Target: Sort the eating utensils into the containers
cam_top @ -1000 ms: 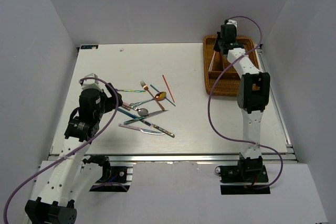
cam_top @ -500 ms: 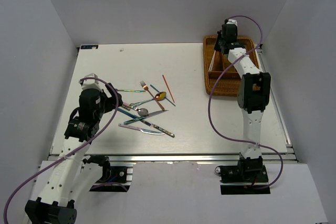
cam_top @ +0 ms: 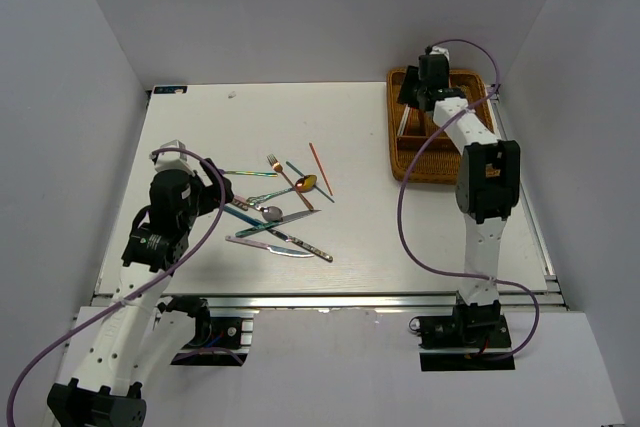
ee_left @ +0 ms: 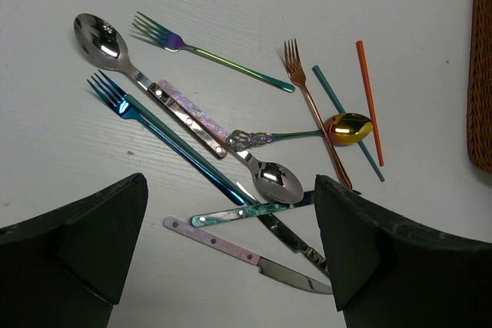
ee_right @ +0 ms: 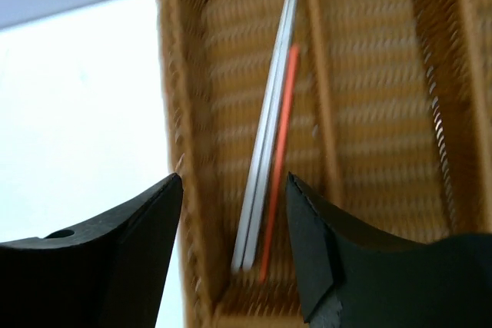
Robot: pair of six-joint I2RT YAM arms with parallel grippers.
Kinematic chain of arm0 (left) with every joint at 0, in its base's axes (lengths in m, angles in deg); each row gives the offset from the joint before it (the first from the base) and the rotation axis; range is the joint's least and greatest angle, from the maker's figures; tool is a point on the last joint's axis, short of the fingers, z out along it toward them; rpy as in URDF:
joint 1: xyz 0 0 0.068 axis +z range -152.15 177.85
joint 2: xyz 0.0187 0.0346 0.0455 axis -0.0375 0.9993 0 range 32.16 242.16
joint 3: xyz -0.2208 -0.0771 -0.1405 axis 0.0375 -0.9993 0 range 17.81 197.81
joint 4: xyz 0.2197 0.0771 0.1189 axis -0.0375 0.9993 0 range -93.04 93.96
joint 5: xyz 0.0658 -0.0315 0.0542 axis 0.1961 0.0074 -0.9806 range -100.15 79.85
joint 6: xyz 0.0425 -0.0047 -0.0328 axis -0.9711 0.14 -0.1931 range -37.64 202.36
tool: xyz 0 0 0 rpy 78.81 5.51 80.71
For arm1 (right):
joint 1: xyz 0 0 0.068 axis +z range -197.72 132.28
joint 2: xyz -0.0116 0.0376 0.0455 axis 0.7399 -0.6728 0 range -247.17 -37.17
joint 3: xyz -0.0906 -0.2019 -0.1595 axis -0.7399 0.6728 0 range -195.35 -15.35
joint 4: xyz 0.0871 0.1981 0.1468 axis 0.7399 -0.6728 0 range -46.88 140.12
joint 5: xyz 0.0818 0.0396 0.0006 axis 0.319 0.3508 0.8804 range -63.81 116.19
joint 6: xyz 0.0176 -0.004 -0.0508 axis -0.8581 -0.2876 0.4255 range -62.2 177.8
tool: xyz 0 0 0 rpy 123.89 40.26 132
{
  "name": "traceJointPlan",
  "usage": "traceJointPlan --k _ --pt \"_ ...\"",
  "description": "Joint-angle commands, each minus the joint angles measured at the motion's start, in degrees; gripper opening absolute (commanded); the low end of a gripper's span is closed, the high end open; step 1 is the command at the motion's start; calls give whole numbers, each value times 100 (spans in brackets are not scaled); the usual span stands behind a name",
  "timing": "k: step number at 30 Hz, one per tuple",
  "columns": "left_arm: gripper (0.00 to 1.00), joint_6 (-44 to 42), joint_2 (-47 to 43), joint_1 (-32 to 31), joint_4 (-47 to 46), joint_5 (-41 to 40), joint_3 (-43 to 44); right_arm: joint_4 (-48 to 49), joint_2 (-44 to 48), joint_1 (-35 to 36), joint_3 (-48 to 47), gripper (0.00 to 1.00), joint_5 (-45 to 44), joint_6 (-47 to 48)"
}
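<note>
fingers (ee_right: 115,259) of the right gripper (ee_right: 233,182) stand apart, empty, over the wicker tray's (ee_right: 181,113) outer long slot, where two white chopsticks (ee_right: 269,128) and a red chopstick (ee_right: 280,144) lie; that arm reaches far forward. left gripper (ee_left: 231,190), spread wide, hovers over loose cutlery (ee_left: 188,117) on the white table (cam_top: 400,237) between pale walls (cam_top: 60,97).

White worktop (cam_top: 400,237) in view, with the brown wicker cutlery tray (cam_top: 393,137) sitting at its far right corner. Left of centre, well apart from it, a crossed heap lies flat: silver spoon (ee_left: 100,36), iridescent fork (ee_left: 207,55), blue fork (ee_left: 154,124), copper fork (ee_left: 311,97), gold-bowled spoon (ee_left: 347,128), pale-handled knife (ee_left: 246,255). On the heap's tray side lie a red chopstick (ee_left: 369,101) and a teal chopstick (ee_left: 346,117), the teal one crossing the gold-bowled spoon.
</note>
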Motion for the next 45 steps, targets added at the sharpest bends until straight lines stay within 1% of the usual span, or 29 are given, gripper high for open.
traceJointPlan --k 1,4,5,7,8,9,10,11,13,16,19,22,25,29,32,33,35,36,41,43,44,45 --pt "98 -29 -111 -19 -101 2 -31 340 982 445 512 61 132 -136" --pt "98 -20 -146 -27 -92 -25 -39 -81 1326 1059 637 60 -157 75" --pt "98 -20 -137 -27 -92 -25 -40 -291 1318 1453 567 59 -263 128" --pt "98 -20 -146 -19 -101 2 -40 -887 1178 1859 401 56 -483 233" --pt "98 -20 -146 -19 -110 11 -40 -1109 977 2209 182 55 -562 260" --pt "98 -20 -146 -19 -110 19 -31 -1276 862 2352 75 54 -580 260" --pt "98 -29 -146 -27 -101 19 -31 -1548 756 2475 -13 50 -571 234" --pt "98 -29 -163 -19 -101 19 -39 -1629 573 2659 -127 48 -563 234" --pt "98 -20 -181 -19 -110 19 -48 -1760 396 2809 -224 43 -519 268" --pt "98 -20 -216 -27 -110 19 -48 -1797 53 3047 -531 42 -501 488" --pt "98 -29 -225 -19 -119 46 -40 -1761 -290 3074 -883 43 -527 760" --pt "98 -29 -242 -19 -101 28 -48 -1928 -703 3074 -1322 44 -694 901" --pt "98 -29 -269 -19 -128 37 -57 -1929 -967 3082 -1385 45 -668 954" --pt "98 -29 -199 -27 -136 72 -48 -1884 -1213 3021 -1323 43 -651 963" --pt "98 -38 -207 -27 -128 81 -48 -1823 -1327 2951 -1244 39 -510 928" --pt "98 -38 -207 -27 -128 81 -48 -1814 -1354 2959 -1218 34 -492 937" --pt "98 -38 -207 -27 -136 90 -57 -1814 -1398 2951 -1174 32 -422 946" --pt "98 -38 -199 -27 -136 90 -48 -1805 -1398 2951 -1148 28 -396 954" --pt "98 -38 -164 -36 -136 107 -57 -1735 -1398 2951 -885 26 -483 954" --pt "98 -38 -172 -27 -136 107 -48 -1717 -1416 2933 -822 16 -518 946" --pt "98 -38 -172 -27 -136 107 -57 -1752 -1424 2933 -813 10 -510 928" --pt "98 -38 -172 -27 -136 107 -48 -1787 -1433 2907 -822 0 -492 876"
